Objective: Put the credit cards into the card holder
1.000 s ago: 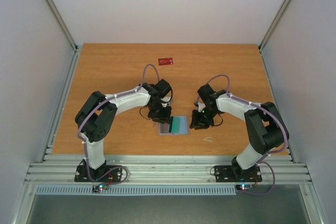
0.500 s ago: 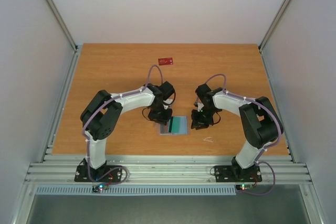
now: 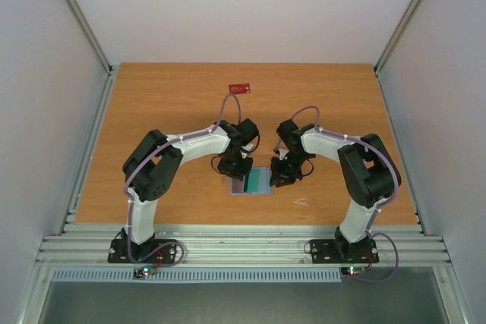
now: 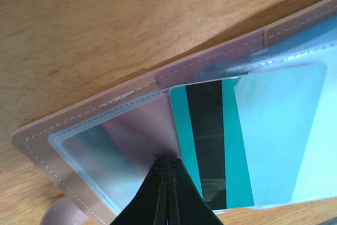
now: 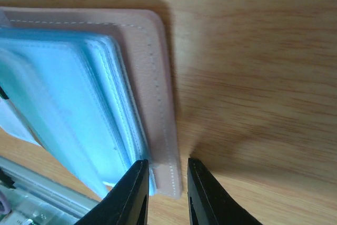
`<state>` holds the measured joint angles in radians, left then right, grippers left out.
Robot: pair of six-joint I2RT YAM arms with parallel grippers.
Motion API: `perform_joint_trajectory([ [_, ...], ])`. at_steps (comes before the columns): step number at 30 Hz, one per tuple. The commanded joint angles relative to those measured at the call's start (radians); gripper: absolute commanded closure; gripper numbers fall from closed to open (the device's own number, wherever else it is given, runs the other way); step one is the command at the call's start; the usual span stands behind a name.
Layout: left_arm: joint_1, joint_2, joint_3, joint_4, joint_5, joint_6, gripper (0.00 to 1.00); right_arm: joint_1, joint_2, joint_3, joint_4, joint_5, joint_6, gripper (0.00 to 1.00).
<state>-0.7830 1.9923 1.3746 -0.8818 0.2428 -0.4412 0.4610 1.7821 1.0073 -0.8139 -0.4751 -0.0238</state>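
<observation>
Card holder (image 3: 250,182): it lies unfolded and flat on the table (image 3: 152,111), toward the near edge and between my two arms. Its long axis runs left to right, with the clear pockets facing up.
Teal card (image 4: 231,140): it sits only partly inside a clear pocket, its striped end still sticking out, black stripe up. The stripe runs crosswise to the holder's long axis.
Left gripper (image 4: 166,163): my fingers are pressed together with no gap, tips on the pocket plastic beside the teal card's corner. I cannot tell whether they pinch the film.
Right gripper (image 5: 167,163): my fingers are narrowly parted and straddle the holder's right corner, gripping nothing.
Red card (image 3: 240,88): it lies flat, well apart at the far side.
White scrap (image 3: 301,202): it is near the holder, on my right.
</observation>
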Motion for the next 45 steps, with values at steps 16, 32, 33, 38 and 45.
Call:
perform_joint_trajectory([
  [16, -0.017, 0.034, 0.021, 0.045, 0.104, -0.046, 1.00, 0.025, 0.065, -0.014, 0.034, -0.006, 0.011, 0.77],
  [32, -0.017, -0.014, 0.031, 0.078, 0.158, -0.072, 1.00, 0.022, 0.013, -0.005, -0.008, 0.046, -0.007, 0.76],
  [33, -0.017, -0.024, 0.032, 0.074, 0.159, -0.073, 1.00, 0.021, 0.004, -0.002, -0.014, 0.048, -0.012, 0.76],
  [38, -0.016, -0.091, 0.024, 0.000, 0.070, -0.070, 0.92, 0.015, -0.051, 0.009, -0.056, 0.077, -0.035, 0.73],
  [45, -0.018, -0.090, -0.035, -0.015, -0.007, -0.024, 0.88, 0.010, -0.104, 0.023, -0.103, 0.104, -0.056, 0.72],
])
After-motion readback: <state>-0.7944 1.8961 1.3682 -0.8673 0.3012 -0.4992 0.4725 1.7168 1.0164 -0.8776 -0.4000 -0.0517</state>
